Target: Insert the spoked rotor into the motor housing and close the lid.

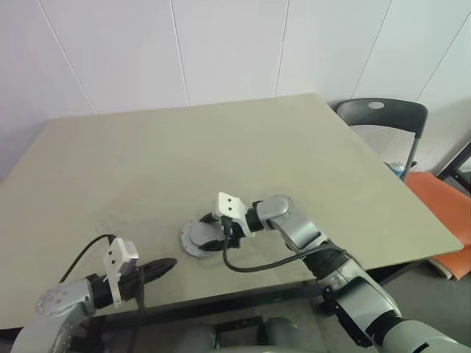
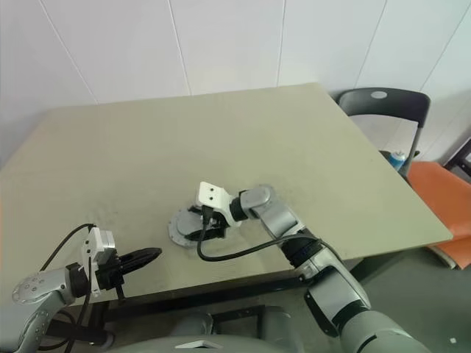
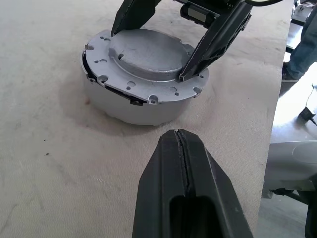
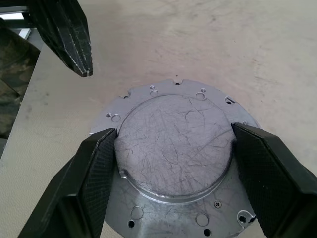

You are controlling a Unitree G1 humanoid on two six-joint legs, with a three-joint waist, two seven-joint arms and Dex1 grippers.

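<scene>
Right gripper (image 4: 173, 144) fingers straddle lid's (image 4: 174, 148) raised boss, seating it on motor housing (image 3: 143, 106). Left gripper (image 3: 181, 136), fingers pressed together, parks at 7 o'clock on bench (image 1: 184, 154).

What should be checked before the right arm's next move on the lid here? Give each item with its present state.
1. Lid on the motor housing: ok, though a dark gap shows along one edge.
2. Lid fully seated all round: cannot tell.
3. Right tool straddles the lid's raised centre, fingers at both sides: ok.
4. Left tool shut, apart from the housing: ok.
5. Spoked rotor inside: cannot tell, the lid covers it.
6. Table around the housing free of loose parts: ok.
</scene>
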